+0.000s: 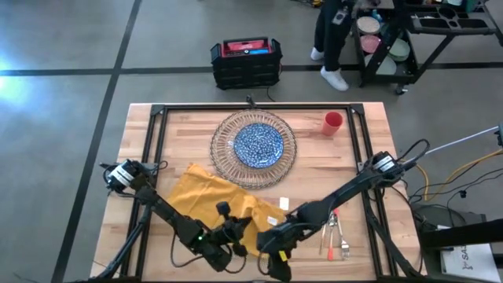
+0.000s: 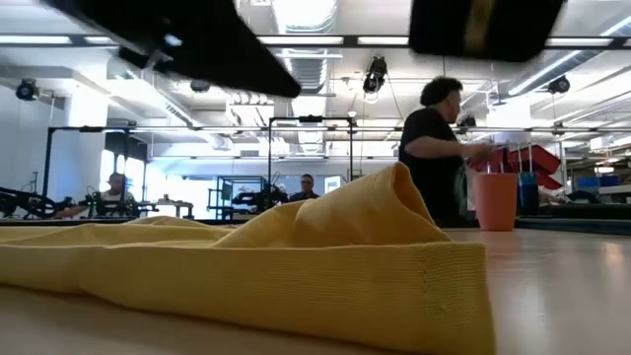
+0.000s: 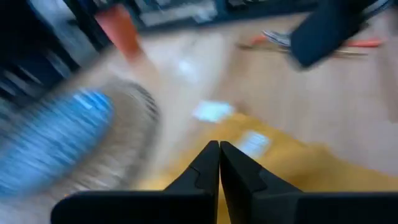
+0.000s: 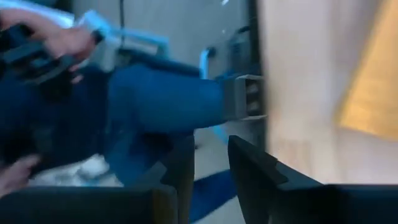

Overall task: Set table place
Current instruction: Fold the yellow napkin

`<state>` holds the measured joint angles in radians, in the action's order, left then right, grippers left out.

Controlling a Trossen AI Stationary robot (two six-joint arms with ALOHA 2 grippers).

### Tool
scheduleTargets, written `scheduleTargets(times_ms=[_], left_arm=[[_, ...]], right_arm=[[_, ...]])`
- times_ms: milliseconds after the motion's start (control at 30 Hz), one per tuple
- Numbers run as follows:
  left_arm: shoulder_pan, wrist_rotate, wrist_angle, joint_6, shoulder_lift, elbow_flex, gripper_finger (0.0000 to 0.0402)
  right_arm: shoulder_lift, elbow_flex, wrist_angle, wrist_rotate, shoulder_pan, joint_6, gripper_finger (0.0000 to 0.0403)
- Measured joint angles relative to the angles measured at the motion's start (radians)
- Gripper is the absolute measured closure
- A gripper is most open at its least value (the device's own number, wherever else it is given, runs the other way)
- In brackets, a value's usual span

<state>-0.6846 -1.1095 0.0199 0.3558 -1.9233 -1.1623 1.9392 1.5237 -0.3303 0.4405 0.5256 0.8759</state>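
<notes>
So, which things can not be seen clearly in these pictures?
- Cutlery: too small in the high view to count or tell apart; blurred in the left wrist view.
- Blue-patterned plate: hidden behind the yellow napkin in the low view.
- Left gripper: its place above the napkin is unclear, motion blur.

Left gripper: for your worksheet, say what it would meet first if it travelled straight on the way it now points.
Probably the yellow napkin, which lies straight ahead of the shut left gripper. Beyond it come the glass charger and blue plate. Depth is unclear here.
</notes>
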Motion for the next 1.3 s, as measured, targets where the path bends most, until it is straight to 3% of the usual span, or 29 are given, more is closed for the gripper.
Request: scheduleTargets(times_ms=[133, 333, 433, 633, 867, 1133, 1300], left_arm=[[0.053, 0.026, 0.002, -0.170, 0.001, -0.001, 0.0402], [0.122, 0.143, 0.003, -0.143, 0.002, 0.001, 0.0402], [0.142, 0.194, 0.004, -0.115, 0.002, 0.001, 0.0402], [0.147, 0.227, 0.017, -0.210, 0.000, 0.005, 0.0402], [0.152, 0.238, 0.027, -0.189, -0.001, 0.008, 0.0402], [0.153, 0.354, 0.042, -0.038, 0.024, 0.008, 0.0402], [0.145, 0.397, 0.139, 0.060, 0.038, 0.007, 0.0402]], right_arm=[[-0.001, 0.179, -0.238, -0.005, 0.021, -0.146, 0.0335], [-0.002, 0.302, -0.434, -0.377, 0.055, -0.241, 0.0361], [-0.002, 0.308, -0.458, -0.469, 0.069, -0.213, 0.0370], [-0.001, 0.233, -0.458, -0.649, 0.094, -0.208, 0.0374], [0.000, 0.154, -0.600, -0.736, 0.083, -0.120, 0.0362], [0.000, 0.019, -0.648, -0.929, 0.106, -0.058, 0.0346], [0.000, -0.083, -0.616, -1.024, 0.104, -0.065, 0.0337]])
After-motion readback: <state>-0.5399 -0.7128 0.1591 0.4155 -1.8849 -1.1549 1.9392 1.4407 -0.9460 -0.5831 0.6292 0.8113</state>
